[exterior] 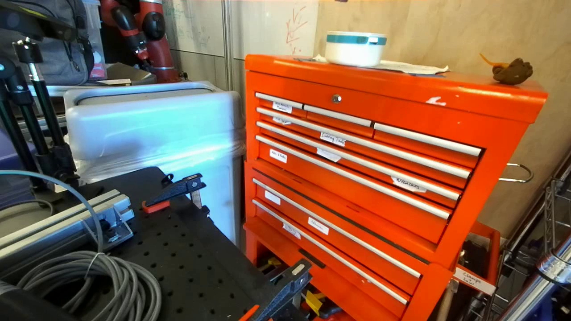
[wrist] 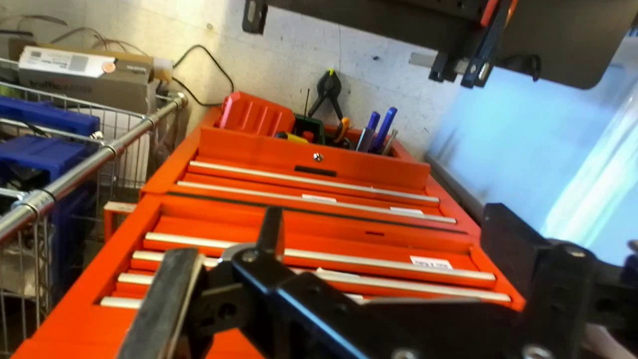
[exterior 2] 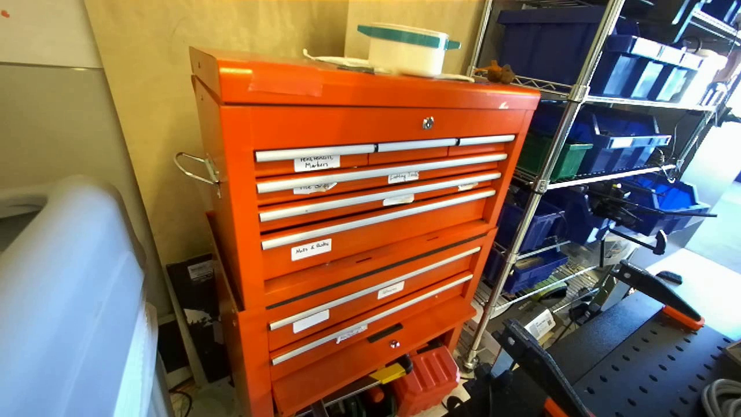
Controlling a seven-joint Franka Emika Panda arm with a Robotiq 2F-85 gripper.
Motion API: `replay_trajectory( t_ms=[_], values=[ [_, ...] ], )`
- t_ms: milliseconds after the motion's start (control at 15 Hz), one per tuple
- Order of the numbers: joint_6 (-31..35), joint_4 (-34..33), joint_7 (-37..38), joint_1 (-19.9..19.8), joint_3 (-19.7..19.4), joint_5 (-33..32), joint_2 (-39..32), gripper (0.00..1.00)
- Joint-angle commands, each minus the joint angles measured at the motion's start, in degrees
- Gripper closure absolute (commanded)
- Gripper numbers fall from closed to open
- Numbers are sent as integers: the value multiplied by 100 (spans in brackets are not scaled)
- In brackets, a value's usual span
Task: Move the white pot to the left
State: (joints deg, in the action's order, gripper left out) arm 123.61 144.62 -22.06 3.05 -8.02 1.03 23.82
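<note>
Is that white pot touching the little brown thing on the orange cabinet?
Apart. In an exterior view, a stretch of cabinet top shows plainly between the white pot and the brown thing.

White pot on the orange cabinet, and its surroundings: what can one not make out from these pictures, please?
Inside of the white pot: hidden by its body in both exterior views.
Whether the pale sheet runs unbroken under it: covered by the pot in both exterior views.
Writing on the lowest drawer label: too small and blurred in both exterior views.
Lower ends of the blue handles: hidden by the orange panel in the wrist view.
</note>
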Motion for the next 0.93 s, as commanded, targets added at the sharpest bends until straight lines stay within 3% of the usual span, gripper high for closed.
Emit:
replay_trajectory(
  t_ms=[0,467,867],
  values=[
    [827,-452,-78,327,88,781,-660,0],
    [2454,-1424,-367,736,544,1683,-1863,0],
    [3184,-2143,-1077,616,1025,1901,-2720,0]
  ],
)
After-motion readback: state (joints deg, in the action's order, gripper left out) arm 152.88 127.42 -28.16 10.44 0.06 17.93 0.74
